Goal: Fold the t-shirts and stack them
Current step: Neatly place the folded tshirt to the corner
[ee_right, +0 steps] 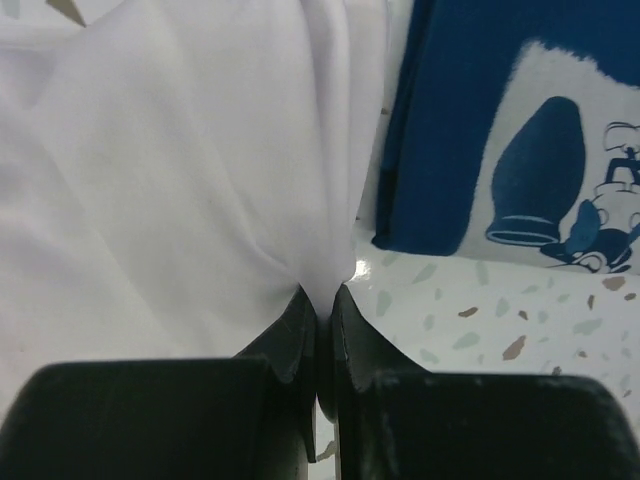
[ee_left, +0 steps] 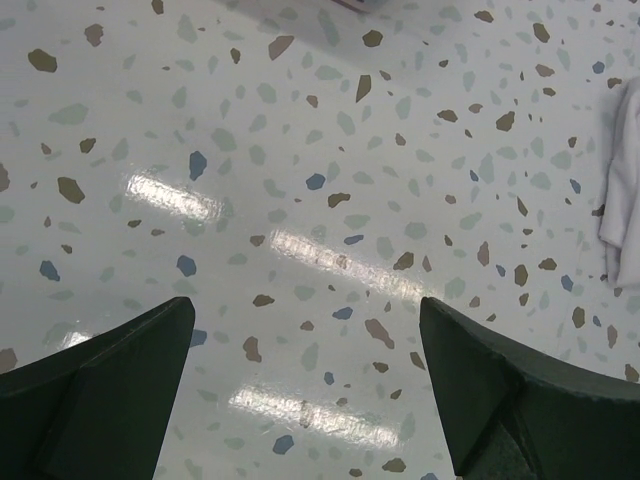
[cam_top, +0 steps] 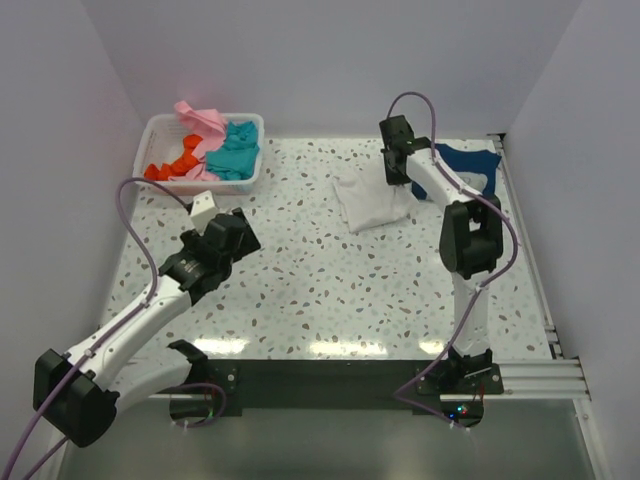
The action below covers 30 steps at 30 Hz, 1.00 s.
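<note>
The white t-shirt (cam_top: 368, 203) lies folded on the table at the back, right of centre; it also fills the right wrist view (ee_right: 170, 170). My right gripper (cam_top: 398, 172) is shut on its right edge, the cloth pinched between the fingertips (ee_right: 322, 300). The navy t-shirt with a white cartoon print (cam_top: 468, 162) lies folded just right of it (ee_right: 520, 120). Pink (cam_top: 203, 117), teal (cam_top: 236, 150) and orange (cam_top: 170, 166) t-shirts lie in the basket. My left gripper (cam_top: 240, 228) is open and empty over bare table (ee_left: 305, 335); the white shirt's edge (ee_left: 622, 200) shows at its right.
The white slotted basket (cam_top: 158, 135) stands at the back left corner. White walls close in the table on the left, back and right. A metal rail (cam_top: 530, 375) runs along the near right edge.
</note>
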{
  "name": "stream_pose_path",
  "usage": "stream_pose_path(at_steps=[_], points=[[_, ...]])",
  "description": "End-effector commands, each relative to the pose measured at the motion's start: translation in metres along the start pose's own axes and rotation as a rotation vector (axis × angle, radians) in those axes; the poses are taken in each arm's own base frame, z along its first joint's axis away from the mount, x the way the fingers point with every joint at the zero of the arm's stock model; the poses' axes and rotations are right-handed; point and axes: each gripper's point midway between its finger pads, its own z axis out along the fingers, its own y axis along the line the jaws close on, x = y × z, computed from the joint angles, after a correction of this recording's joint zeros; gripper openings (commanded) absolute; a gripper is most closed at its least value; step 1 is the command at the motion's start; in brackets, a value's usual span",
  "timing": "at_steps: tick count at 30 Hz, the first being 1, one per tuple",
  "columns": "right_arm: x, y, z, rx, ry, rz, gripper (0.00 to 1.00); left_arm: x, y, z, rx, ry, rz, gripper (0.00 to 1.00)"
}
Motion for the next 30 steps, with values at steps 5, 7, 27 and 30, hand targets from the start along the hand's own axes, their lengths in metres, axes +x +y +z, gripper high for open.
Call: stream_pose_path(at_steps=[5, 7, 27, 30], points=[[-0.036, -0.069, -0.016, 0.304, -0.046, -0.08, 0.0, -0.006, 0.024, -0.007, -0.08, -0.045, -0.036, 1.0], [-0.048, -0.087, -0.025, 0.373, -0.068, -0.099, 0.0, -0.008, 0.026, -0.009, -0.082, -0.052, -0.043, 1.0], [-0.105, -0.153, -0.074, 0.558, -0.203, 0.008, 0.0, -0.009, 0.034, -0.012, -0.119, -0.057, -0.052, 1.0], [-0.11, -0.157, -0.079, 0.555, -0.217, 0.019, 0.0, -0.011, 0.034, -0.012, -0.12, -0.064, -0.053, 1.0]])
